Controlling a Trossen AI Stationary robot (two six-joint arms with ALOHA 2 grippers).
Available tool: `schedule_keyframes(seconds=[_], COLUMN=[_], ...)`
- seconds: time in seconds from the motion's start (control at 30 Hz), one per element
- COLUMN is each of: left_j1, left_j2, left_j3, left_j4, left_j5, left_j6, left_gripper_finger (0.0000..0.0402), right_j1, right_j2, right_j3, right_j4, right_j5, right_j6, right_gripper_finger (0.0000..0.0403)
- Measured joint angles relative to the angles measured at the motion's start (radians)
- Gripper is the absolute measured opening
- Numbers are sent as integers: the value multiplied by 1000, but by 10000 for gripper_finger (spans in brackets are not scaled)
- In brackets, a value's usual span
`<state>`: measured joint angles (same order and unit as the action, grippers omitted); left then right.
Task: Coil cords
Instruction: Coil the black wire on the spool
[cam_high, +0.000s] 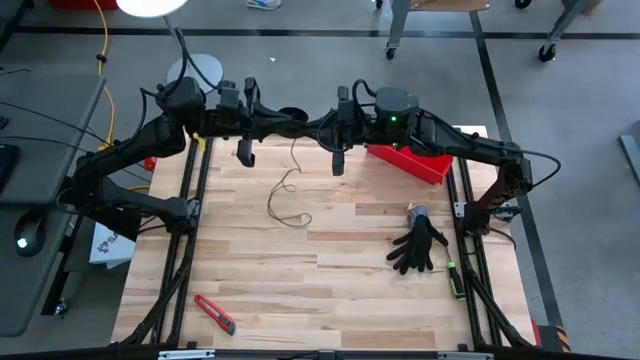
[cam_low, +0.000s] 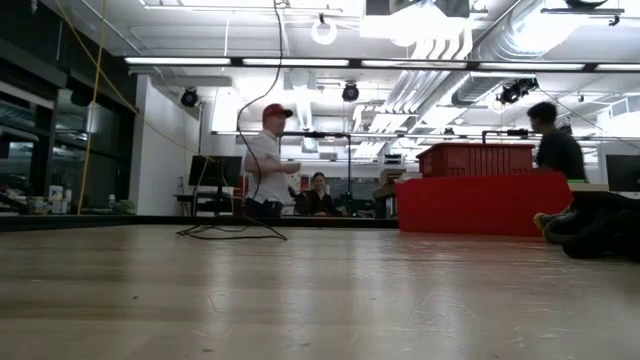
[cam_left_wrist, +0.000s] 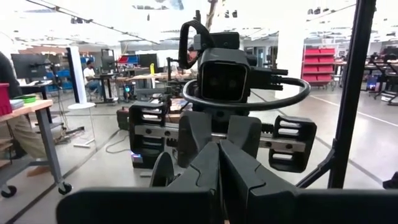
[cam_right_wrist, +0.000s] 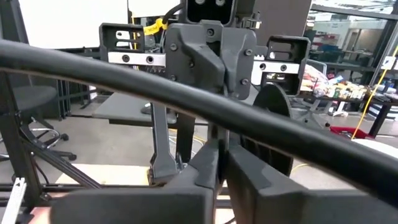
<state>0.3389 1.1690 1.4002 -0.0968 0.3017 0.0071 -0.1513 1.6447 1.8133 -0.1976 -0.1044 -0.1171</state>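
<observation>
Two grippers face each other above the table's far edge, right gripper (cam_high: 291, 124) clamping the black spool (cam_high: 293, 113), left gripper pinched shut beside it, so I can wind the cord (cam_high: 283, 190) trailing onto the table (cam_high: 330, 290)

Pale planked wood table (cam_high: 330, 290), matt black fabric glove (cam_high: 418, 246), glossy red plastic bin (cam_high: 410, 162).

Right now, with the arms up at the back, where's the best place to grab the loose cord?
Take the cord at the free loop lying flat on the table, coming straight down from above. It is thin and limp, so pinch across a single strand there; the upper end runs toward the spool between the arms.
</observation>
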Motion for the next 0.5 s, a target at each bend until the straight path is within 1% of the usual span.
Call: schedule_keyframes(seconds=[0.17, 0.27, 0.37, 0.5], left_j1=[0, 12, 37, 68], left_j2=[-2, -22, -68, -118], left_j3=[0, 0, 1, 1], left_j4=[-2, -30, -95, -255], left_j5=[-1, -27, -51, -75], left_j6=[-3, -11, -15, -65], left_gripper_finger=[10, 30, 59, 102], right_j1=[0, -8, -33, -65], right_j2=[0, -12, -40, -79], right_j3=[0, -1, -1, -1], right_j4=[-11, -101, -172, -168], right_j5=[15, 54, 71, 62], right_j6=[1, -39, -43, -34], right_gripper_finger=[2, 1, 1, 1])
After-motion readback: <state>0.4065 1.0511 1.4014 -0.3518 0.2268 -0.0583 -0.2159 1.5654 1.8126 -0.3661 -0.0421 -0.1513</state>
